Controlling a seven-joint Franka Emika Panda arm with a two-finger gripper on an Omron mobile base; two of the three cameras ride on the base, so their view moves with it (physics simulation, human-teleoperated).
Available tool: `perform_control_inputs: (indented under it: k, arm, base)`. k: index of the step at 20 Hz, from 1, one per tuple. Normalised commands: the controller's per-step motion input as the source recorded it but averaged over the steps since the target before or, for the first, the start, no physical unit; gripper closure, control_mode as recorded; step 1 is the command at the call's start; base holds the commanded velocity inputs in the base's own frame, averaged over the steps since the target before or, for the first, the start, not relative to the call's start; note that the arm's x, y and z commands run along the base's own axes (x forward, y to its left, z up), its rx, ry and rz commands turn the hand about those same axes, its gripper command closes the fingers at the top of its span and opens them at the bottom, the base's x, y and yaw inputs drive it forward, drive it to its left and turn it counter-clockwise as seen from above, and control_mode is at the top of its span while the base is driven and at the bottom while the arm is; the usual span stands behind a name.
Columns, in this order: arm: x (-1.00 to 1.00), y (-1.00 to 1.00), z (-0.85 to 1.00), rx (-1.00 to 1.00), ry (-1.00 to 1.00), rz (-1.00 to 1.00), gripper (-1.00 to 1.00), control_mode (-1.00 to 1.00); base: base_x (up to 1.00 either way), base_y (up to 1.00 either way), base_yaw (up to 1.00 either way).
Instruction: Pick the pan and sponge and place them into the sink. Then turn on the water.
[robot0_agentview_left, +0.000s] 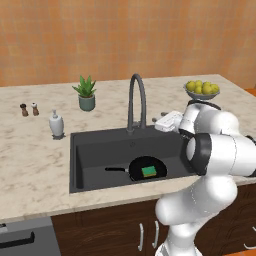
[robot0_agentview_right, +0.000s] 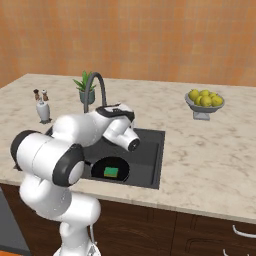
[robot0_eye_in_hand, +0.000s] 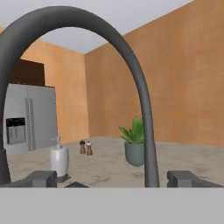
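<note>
The black pan (robot0_agentview_left: 136, 165) (robot0_agentview_right: 97, 168) lies in the front right part of the dark grey sink (robot0_agentview_left: 90, 150) (robot0_agentview_right: 151, 150), its handle pointing left. On the pan rests the green sponge (robot0_agentview_left: 149, 171) (robot0_agentview_right: 111, 172). My gripper (robot0_agentview_left: 159, 120) (robot0_eye_in_hand: 113, 179) hovers over the counter just right of the faucet's base, level and pointing at it. It is open, with nothing between its fingers (robot0_eye_in_hand: 43, 178). The arched faucet (robot0_agentview_left: 136, 100) (robot0_agentview_right: 97, 82) (robot0_eye_in_hand: 140, 87) looms close in the hand view. No water runs from it.
A white soap dispenser (robot0_agentview_left: 56, 124) (robot0_agentview_right: 43, 111) (robot0_eye_in_hand: 59, 159) stands left of the sink. A potted plant (robot0_agentview_left: 86, 92) (robot0_eye_in_hand: 135, 144) and two shakers (robot0_agentview_left: 29, 109) sit behind. A bowl of lemons (robot0_agentview_left: 201, 90) (robot0_agentview_right: 204, 100) is at the back right.
</note>
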Motion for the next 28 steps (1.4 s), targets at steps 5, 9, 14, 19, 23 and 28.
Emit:
perform_control_inputs:
  k: [5,9,14,19,23,28]
  arm:
    - [0.22,0.04,-0.18,0.0,0.0,0.0,-1.0,-1.0]
    - [0.22,0.0,-0.2,0.0,0.0,0.0,-1.0,-1.0]
    - [0.32,0.05,-0.1,0.0,0.0,0.0,-1.0,-1.0]
    - [0.33,0.08,-0.04,0.0,0.0,0.0,-1.0,-1.0]
    - [0.39,0.0,-0.03,0.0,0.0,0.0,-1.0,-1.0]
    - [0.4,0.0,-0.19,0.0,0.0,0.0,-1.0,-1.0]
  base:
    - [0.0,0.0,0.0]
    - [0.0,0.0,0.0]
    - [0.0,0.0,0.0]
    - [0.0,0.0,0.0]
    - [0.0,0.0,0.0]
    - [0.0,0.0,0.0]
